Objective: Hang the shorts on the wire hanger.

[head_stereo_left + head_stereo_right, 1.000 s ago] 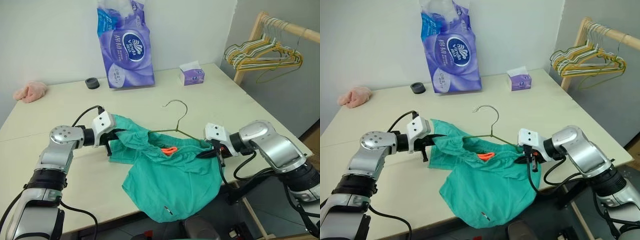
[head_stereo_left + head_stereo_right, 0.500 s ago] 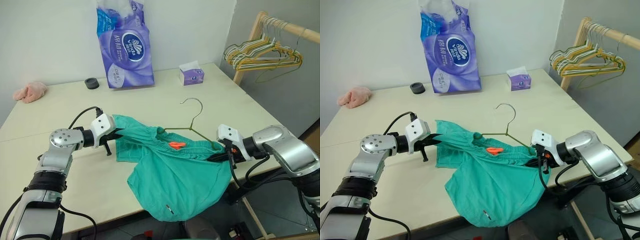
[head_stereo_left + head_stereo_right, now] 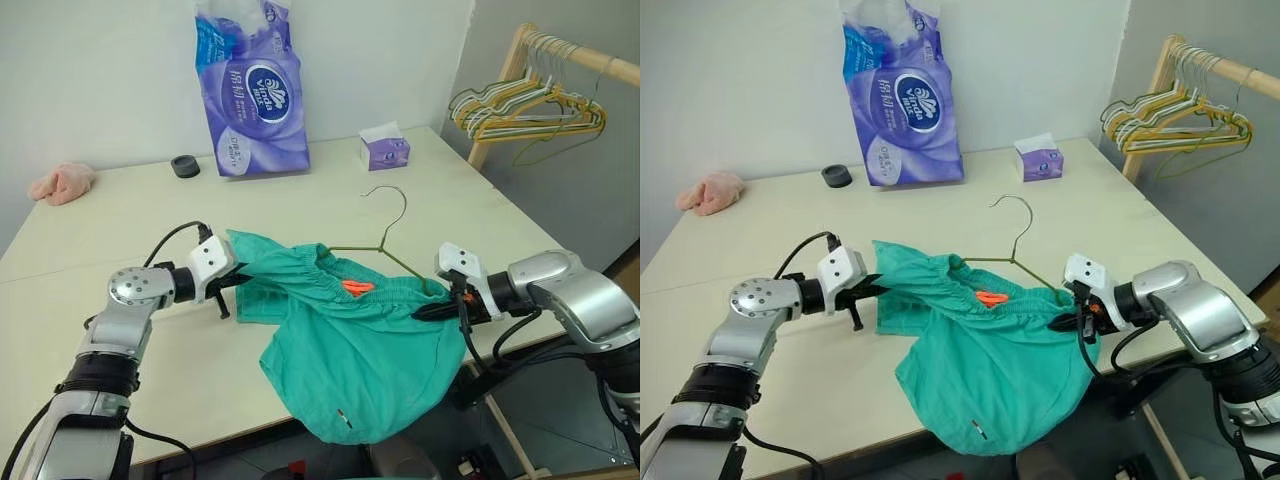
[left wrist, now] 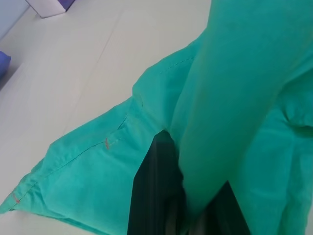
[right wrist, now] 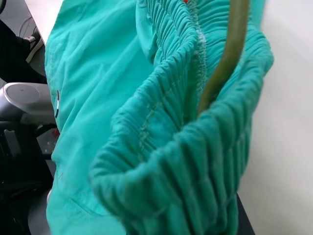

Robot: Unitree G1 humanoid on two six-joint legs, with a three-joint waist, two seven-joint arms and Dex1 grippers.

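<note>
The teal-green cloth shorts (image 3: pixel 350 350) are stretched between both hands above the pale worktop (image 3: pixel 120 340), legs drooping past its edge. The left hand (image 3: pixel 232 285) is clamped shut on the smooth cloth of one leg, the right hand (image 3: pixel 1068 322) on one waistband end. The thin olive-green wire hanger (image 3: pixel 380 240) sits inside the waistband, hook rising between the hands. Keep the band taut and level so the wire stays seated. The right wrist view shows the wire crossing the gathered elastic; the head views show the hook
</note>
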